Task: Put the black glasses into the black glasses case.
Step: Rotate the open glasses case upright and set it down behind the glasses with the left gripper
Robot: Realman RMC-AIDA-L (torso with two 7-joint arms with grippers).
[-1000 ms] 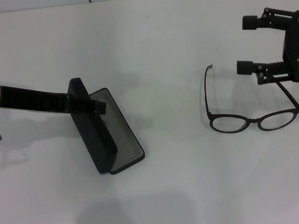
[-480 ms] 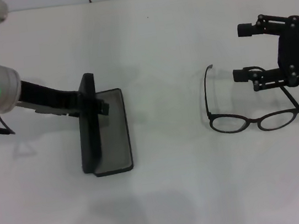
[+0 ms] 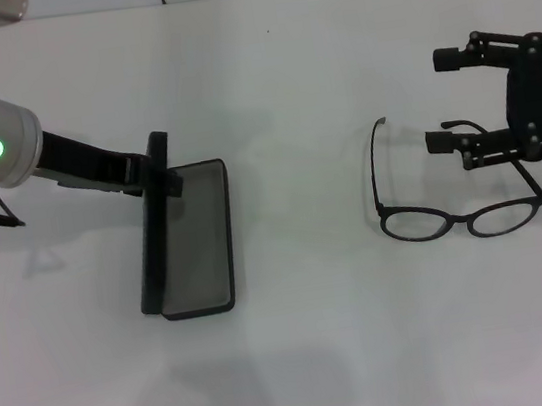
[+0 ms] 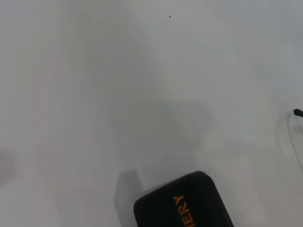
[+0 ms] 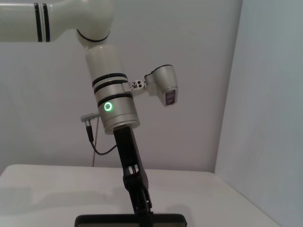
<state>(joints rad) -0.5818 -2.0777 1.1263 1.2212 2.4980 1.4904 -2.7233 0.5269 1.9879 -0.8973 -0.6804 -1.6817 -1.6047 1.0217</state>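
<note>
I have the case [image 3: 190,240] lying open on the white counter [image 3: 313,359], grey lining up, with my left gripper [image 3: 158,173] still wide open but closing around the raised lid [image 3: 153,225], which stands nearly upright along the case's left edge. In the left wrist view only a corner of that lid with orange lettering shows.

The glasses [image 3: 451,188] sit well apart to the right, lenses toward me, both arms unfolded and pointing away. My right gripper [image 3: 453,97] hangs over the right arm of the frame with its fingers [image 3: 442,142] spread and nothing between them.

The step in hand, as I read it, is the pickup. I'd lower the right gripper squarely over that arm close to the hinge, where the frame is stiffest, and close gently; a thin frame like this can twist or skid if pinched off-centre. I wouldn't touch the lenses. Meanwhile I'd hold the lid steady so the tray doesn't shift, since the glasses will need to go in lengthwise and the case looks only slightly longer than they are.
</note>
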